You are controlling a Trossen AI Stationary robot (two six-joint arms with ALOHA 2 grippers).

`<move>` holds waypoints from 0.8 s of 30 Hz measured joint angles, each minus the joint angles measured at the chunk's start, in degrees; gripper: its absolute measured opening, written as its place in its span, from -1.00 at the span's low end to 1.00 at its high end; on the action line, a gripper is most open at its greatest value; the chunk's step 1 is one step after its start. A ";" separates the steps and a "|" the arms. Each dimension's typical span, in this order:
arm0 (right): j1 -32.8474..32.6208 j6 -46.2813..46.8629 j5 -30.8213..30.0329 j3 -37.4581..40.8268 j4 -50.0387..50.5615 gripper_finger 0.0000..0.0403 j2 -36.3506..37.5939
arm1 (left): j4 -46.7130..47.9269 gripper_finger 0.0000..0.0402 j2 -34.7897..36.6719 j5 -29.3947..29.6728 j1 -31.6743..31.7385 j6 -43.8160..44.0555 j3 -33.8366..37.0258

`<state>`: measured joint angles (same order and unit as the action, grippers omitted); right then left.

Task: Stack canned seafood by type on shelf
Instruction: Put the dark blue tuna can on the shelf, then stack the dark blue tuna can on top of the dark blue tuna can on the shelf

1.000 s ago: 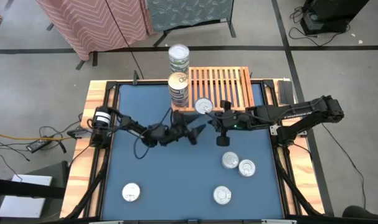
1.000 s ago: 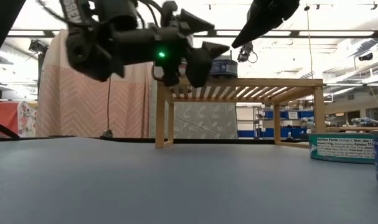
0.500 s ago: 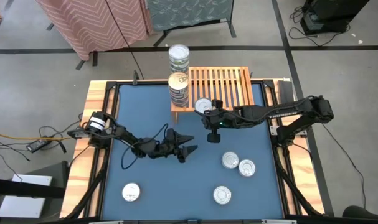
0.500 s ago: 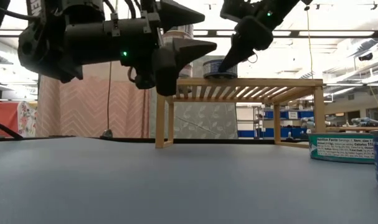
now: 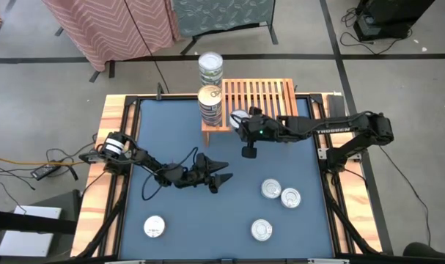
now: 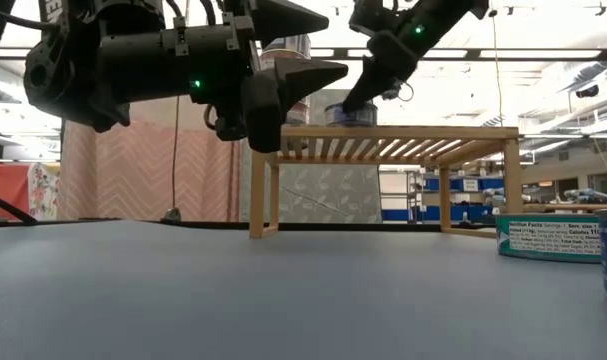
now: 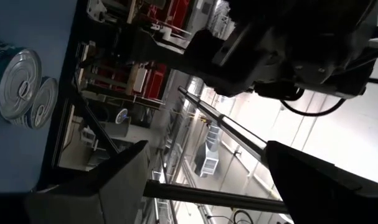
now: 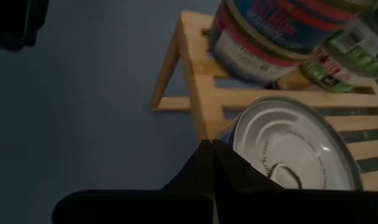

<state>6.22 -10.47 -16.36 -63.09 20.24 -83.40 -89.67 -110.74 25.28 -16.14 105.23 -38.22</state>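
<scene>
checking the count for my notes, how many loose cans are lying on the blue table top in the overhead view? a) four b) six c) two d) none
a: the high view shows one can near the front left, a touching pair and toward the right, and a fourth in front of them, all on the blue table top.

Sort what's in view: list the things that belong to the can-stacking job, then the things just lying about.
Part of the job:
- light-wood slatted shelf
- two tall stacks of round tins at its left end
- single silver-topped tin on the shelf, shut right gripper beside it
- four loose silver-topped tins on the blue table
- open left gripper, empty

Just lying about:
- pink chevron curtain
- floor cables
</scene>
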 joint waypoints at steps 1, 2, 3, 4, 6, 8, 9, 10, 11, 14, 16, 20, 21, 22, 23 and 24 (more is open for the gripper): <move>0.33 -0.04 0.42 0.00 -0.71 -1.00 0.00 | 0.00 0.61 0.00 0.00 0.00 -0.02 0.00; 0.64 -0.15 1.08 -0.02 -1.41 -1.00 0.00 | 0.00 0.61 0.00 -0.01 0.00 -0.02 0.00; 0.89 -0.28 1.66 -0.02 -1.90 -1.00 0.00 | 0.00 0.61 0.00 -0.02 0.00 -0.04 0.00; 1.10 -0.58 1.90 -0.02 -2.27 -1.00 0.00 | 0.00 0.61 0.00 -0.02 0.00 -0.29 0.00; 1.44 -1.47 2.13 -0.02 -3.39 -1.00 0.00 | -0.02 0.61 0.00 -0.05 0.00 -1.63 0.00; 1.49 -1.70 2.33 -0.04 -4.45 -1.00 0.11 | -0.04 0.61 0.00 -1.09 0.00 -2.88 -0.01; 1.42 -1.66 2.72 -0.23 -4.22 -1.00 0.29 | -0.06 0.61 0.00 -1.90 0.00 -3.41 -0.01; 0.87 -1.35 3.30 -0.65 -4.09 -1.00 0.38 | -0.07 0.61 0.00 -2.92 0.00 -4.27 -0.02; 0.06 -0.74 4.09 -1.29 -4.01 -1.00 0.76 | -0.07 0.61 0.00 -4.49 0.00 -5.14 -0.02; -4.37 2.25 7.89 -3.54 -2.65 -1.00 3.18 | -0.07 0.61 0.70 -11.08 -0.09 -8.90 0.00; -8.81 4.83 8.62 -4.50 -0.19 -1.00 5.35 | -0.09 0.61 2.28 -14.97 -0.61 -12.05 0.00; -19.45 17.29 4.23 -3.77 11.62 -1.00 8.57 | -0.11 0.61 6.77 -21.30 -1.76 -18.73 0.00; -22.50 21.91 2.93 -2.80 14.47 -1.00 8.75 | -0.11 0.61 8.28 -22.75 -1.99 -20.29 0.00; -25.73 26.45 1.92 -1.47 16.09 -1.00 8.74 | -0.07 0.61 9.86 -23.92 -2.28 -21.86 -0.01; -29.09 31.14 0.86 -0.07 16.45 -1.00 8.42 | 0.04 0.61 11.63 -24.93 -2.52 -23.10 -0.02; -32.55 35.96 -0.02 1.17 16.28 -1.00 7.82 | 0.32 0.61 13.35 -25.29 -2.84 -24.37 -0.02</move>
<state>-26.34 25.49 -16.39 -61.92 36.52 -75.58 -89.35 -97.38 -0.01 -18.99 80.86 -38.24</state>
